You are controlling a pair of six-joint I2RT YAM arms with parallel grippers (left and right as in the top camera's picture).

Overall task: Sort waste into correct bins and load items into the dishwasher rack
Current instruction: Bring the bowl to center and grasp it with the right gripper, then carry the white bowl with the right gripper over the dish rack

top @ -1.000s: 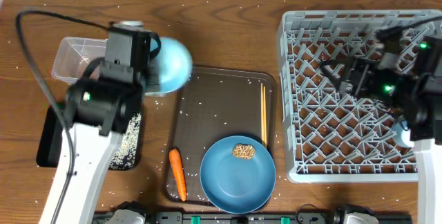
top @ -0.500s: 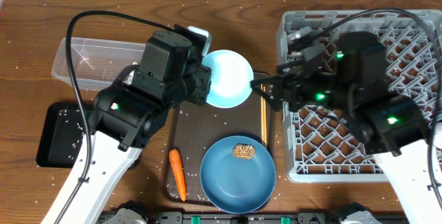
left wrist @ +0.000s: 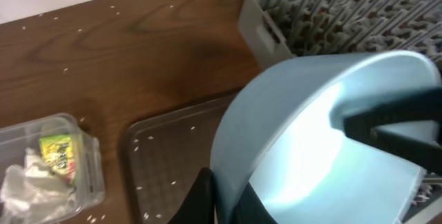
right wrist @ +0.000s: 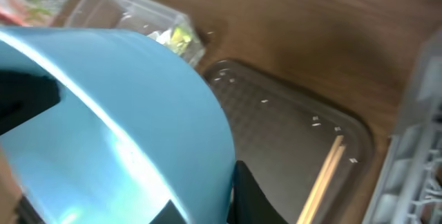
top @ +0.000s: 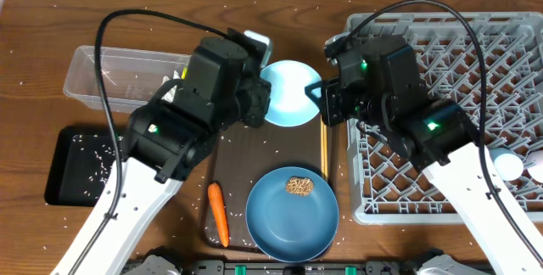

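A pale blue-white bowl (top: 288,95) hangs tilted over the far edge of the brown serving tray (top: 254,152), held from both sides. My left gripper (top: 261,105) is shut on its left rim (left wrist: 324,134), jaws pinching the wall (left wrist: 224,196). My right gripper (top: 316,101) is shut on the opposite rim (right wrist: 117,113), one finger (right wrist: 252,196) outside the wall. The blue plate (top: 293,216) lies at the tray's near end with a brown lump (top: 299,186) on it. A carrot (top: 218,213) and chopsticks (top: 323,148) lie on the tray. The grey rack (top: 458,114) stands on the right.
The clear tub (top: 119,75) at the far left holds crumpled paper with a yellow-green wrapper (left wrist: 55,155). The black tray (top: 81,165) in front of it holds rice grains. Two small cups (top: 509,166) sit in the rack's right side. Rice is scattered over the table.
The left arm carried the bowl rightward from beside the tub to over the tray. The right arm swung from over the rack to the bowl and shut on its rim.
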